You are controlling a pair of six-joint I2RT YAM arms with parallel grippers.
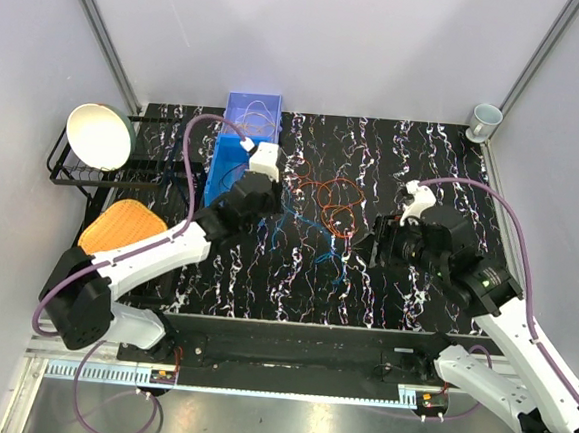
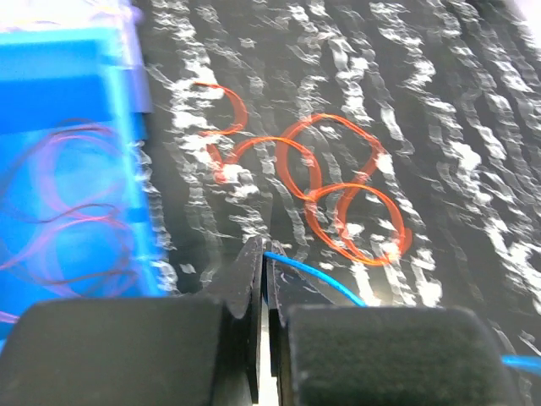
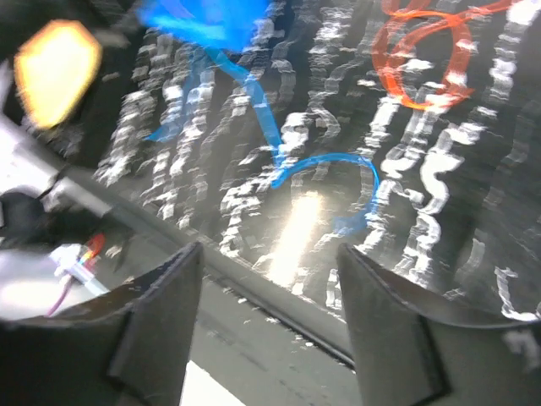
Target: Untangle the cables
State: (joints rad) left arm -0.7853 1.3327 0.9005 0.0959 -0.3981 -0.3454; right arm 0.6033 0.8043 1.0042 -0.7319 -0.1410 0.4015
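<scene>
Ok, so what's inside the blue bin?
Thin reddish wire loops lie in the blue bin. Its near end is hidden by the left arm, so more may be there.

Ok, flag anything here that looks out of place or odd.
Only the tangle itself: the orange wire lies in overlapping loops mid-table, and the blue wire is pinched in the left gripper. Nothing looks spilled or damaged.

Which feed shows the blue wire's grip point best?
Left wrist: the blue wire exits the shut left tool up close. Top view shows only faint blue strands; right wrist shows a blurred loop, no grip.
</scene>
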